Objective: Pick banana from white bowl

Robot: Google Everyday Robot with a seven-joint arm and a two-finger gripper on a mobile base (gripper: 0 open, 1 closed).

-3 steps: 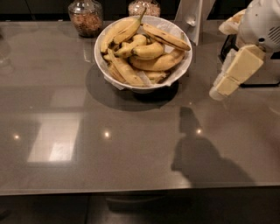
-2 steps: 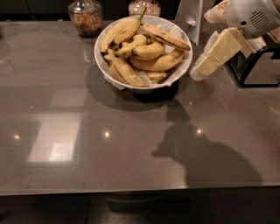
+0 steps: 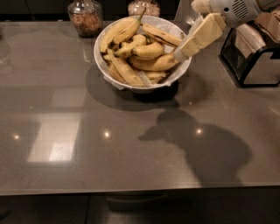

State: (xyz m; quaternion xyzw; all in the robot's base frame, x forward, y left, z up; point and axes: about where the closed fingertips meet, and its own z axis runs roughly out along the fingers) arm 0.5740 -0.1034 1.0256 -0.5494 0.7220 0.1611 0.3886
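The white bowl (image 3: 99,56) stands at the back middle of the grey table, lined with white paper and piled with several bananas. The long, nearly straight banana (image 3: 161,35) with dark brown streaks lies across the top right of the pile. A plumper clean-yellow banana (image 3: 154,64) lies below it. My gripper (image 3: 178,54) reaches in from the upper right, slanting down to the left. Its tip is over the bowl's right rim, next to the right end of the plump banana and just below the streaked one.
A glass jar (image 3: 86,16) of brown bits stands behind the bowl at the left, and a second jar (image 3: 143,6) stands behind it. A black wire rack (image 3: 253,56) holding packets stands at the right edge. The arm's shadow falls on the table in front of the bowl.
My gripper has moved left and up from beside the rack to the bowl's right rim. The bowl and bananas have not moved.
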